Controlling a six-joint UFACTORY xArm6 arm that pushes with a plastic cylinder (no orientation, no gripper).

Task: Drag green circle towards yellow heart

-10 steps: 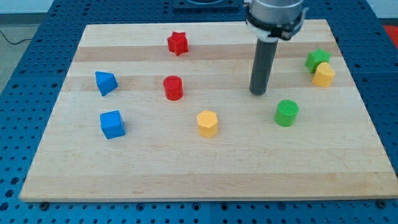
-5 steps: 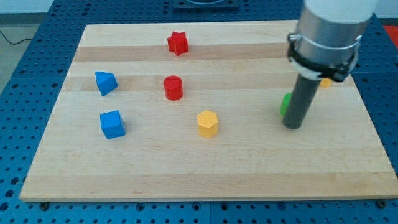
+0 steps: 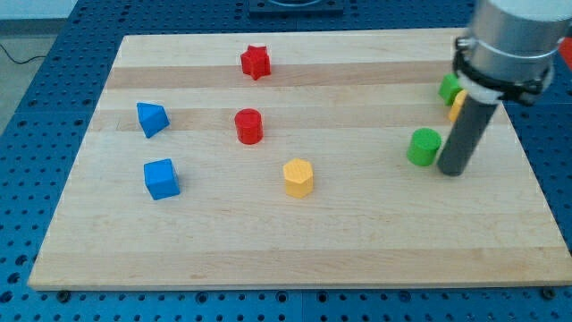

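The green circle (image 3: 424,147) stands on the wooden board (image 3: 295,241) at the view's right. My tip (image 3: 451,171) rests on the board just right of it and slightly lower, close to it; I cannot tell if they touch. The yellow heart (image 3: 458,107) is mostly hidden behind my rod, up and to the right of the green circle. A second green block (image 3: 450,88) sits just above the yellow heart, partly hidden by the arm.
A red star (image 3: 256,62) lies near the top. A red cylinder (image 3: 248,126) and a yellow hexagon (image 3: 298,177) sit mid-board. A blue triangle-like block (image 3: 152,118) and a blue cube (image 3: 162,178) are at the left.
My tip moved from above-left of the green circle, past its lower side, to its right. The green circle shifted a little up and right, nearer the yellow heart.
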